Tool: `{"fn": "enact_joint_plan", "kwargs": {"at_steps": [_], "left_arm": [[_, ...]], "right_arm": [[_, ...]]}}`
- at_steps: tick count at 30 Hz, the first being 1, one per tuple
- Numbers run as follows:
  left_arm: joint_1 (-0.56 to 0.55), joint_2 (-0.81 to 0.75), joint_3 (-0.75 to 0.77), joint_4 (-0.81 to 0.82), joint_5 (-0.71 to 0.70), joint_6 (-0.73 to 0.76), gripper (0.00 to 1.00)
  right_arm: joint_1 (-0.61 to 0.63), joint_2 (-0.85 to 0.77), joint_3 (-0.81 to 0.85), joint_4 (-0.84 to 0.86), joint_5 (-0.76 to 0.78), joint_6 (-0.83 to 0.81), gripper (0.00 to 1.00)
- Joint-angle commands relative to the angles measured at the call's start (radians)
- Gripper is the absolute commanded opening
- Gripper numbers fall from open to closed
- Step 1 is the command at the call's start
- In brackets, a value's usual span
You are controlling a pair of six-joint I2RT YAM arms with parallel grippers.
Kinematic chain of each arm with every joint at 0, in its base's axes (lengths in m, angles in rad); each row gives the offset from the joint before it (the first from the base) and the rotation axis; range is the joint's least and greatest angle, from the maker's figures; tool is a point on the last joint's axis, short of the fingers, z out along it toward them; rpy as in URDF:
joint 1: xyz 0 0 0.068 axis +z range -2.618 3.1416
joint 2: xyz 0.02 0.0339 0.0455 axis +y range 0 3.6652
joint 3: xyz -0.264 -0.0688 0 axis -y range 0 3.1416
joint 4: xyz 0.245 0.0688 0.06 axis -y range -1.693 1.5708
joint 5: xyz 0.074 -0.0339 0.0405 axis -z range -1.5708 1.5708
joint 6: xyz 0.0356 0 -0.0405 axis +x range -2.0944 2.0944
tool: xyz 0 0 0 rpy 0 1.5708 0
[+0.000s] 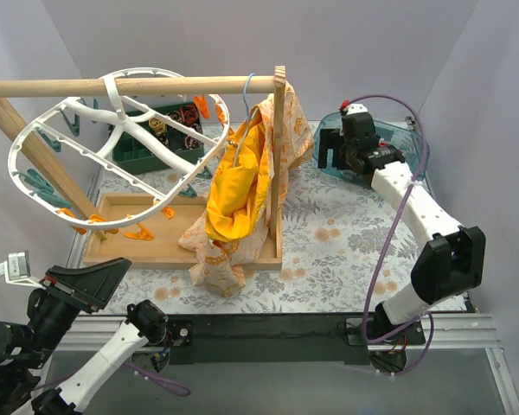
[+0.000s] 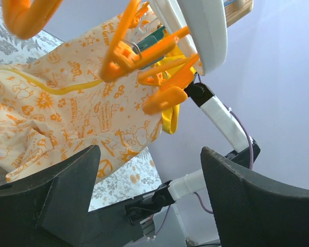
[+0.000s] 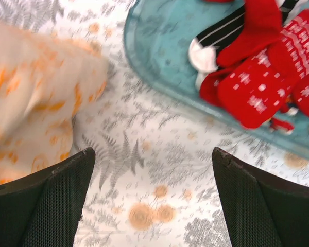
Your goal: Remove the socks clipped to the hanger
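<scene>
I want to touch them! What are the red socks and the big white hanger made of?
The red socks look like soft knitted fabric, matte, with white snowflake patterns and limp folds. The white hanger looks like hard moulded plastic, smooth with a slight sheen, probably rigid.

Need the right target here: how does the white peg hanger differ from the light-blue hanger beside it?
The white peg hanger is a large oval frame hanging tilted; the light-blue hanger is thin and small. The white peg hanger carries orange pegs but no clothing in view; the light-blue hanger holds a yellow garment. Both hook over the wooden rod.
</scene>
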Motion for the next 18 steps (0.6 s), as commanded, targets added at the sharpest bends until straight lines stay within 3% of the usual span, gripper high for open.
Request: {"fn": "enact_joint_plan", "kwargs": {"at_steps": [1,8,18], "left_arm": [[-0.003,-0.011,0.024,-0.030,0.032,-0.010,0.77],[-0.003,-0.048,0.006,-0.025,0.061,-0.009,0.77],[-0.003,-0.105,-0.129,0.082,0.138,-0.050,0.77]], "right_arm": [[0.087,-0.113,-0.119,-0.015,0.057,0.048,0.98],[0.204,-0.360,-0.356,-0.015,-0.023,0.121,0.98],[0.215,-0.722,-0.765,0.155,-0.297,0.242,0.98]]}}
